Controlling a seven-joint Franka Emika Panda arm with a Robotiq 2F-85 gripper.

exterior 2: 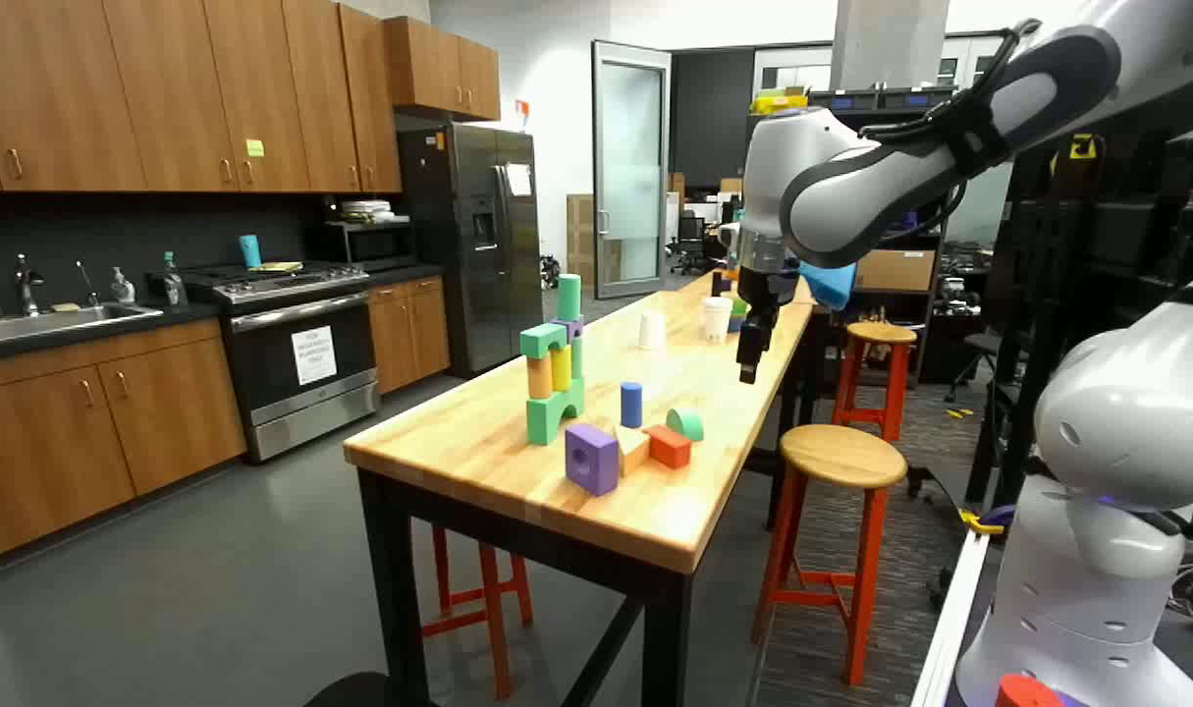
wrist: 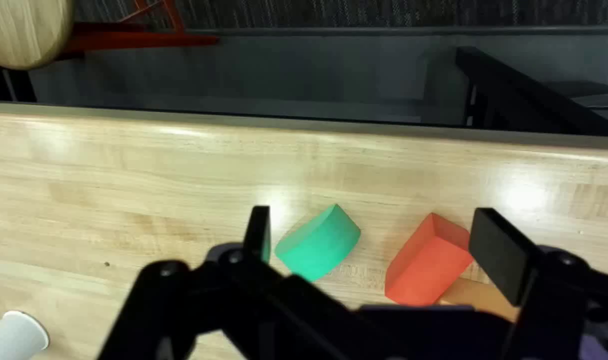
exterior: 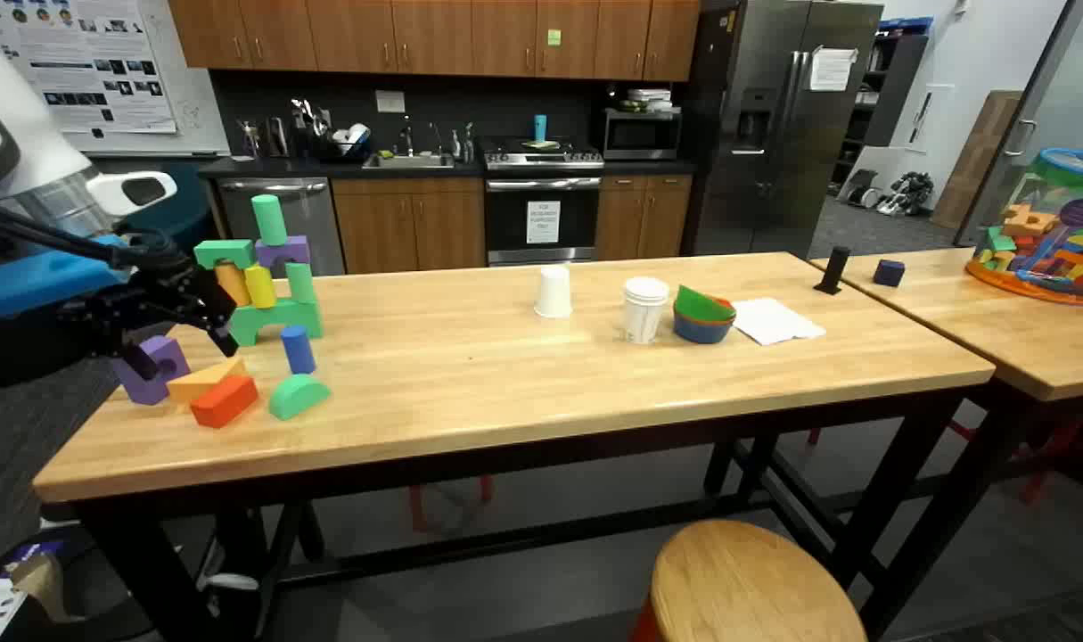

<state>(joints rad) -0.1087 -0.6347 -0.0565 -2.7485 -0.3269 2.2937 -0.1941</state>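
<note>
The arm [exterior 2: 876, 201] slanted down, its pincer [wrist: 373, 240] pointing toward the surface [exterior: 470, 383], spread and empty. In the wrist view, the green half-round [wrist: 320, 245], dome up, lay at nine o'clock of the boxy red block [wrist: 426, 262].

An exterior view is facing the stove [exterior: 543, 194] across the wooden table [exterior: 470, 392]; from past the table's end, an exterior view is looking along it toward the glass door [exterior 2: 633, 172] over there, both catching the block tower [exterior 2: 561, 369]. Much nearer, the wrist view is peering down at the red rectangular block [wrist: 426, 265] they're also showing.
</note>
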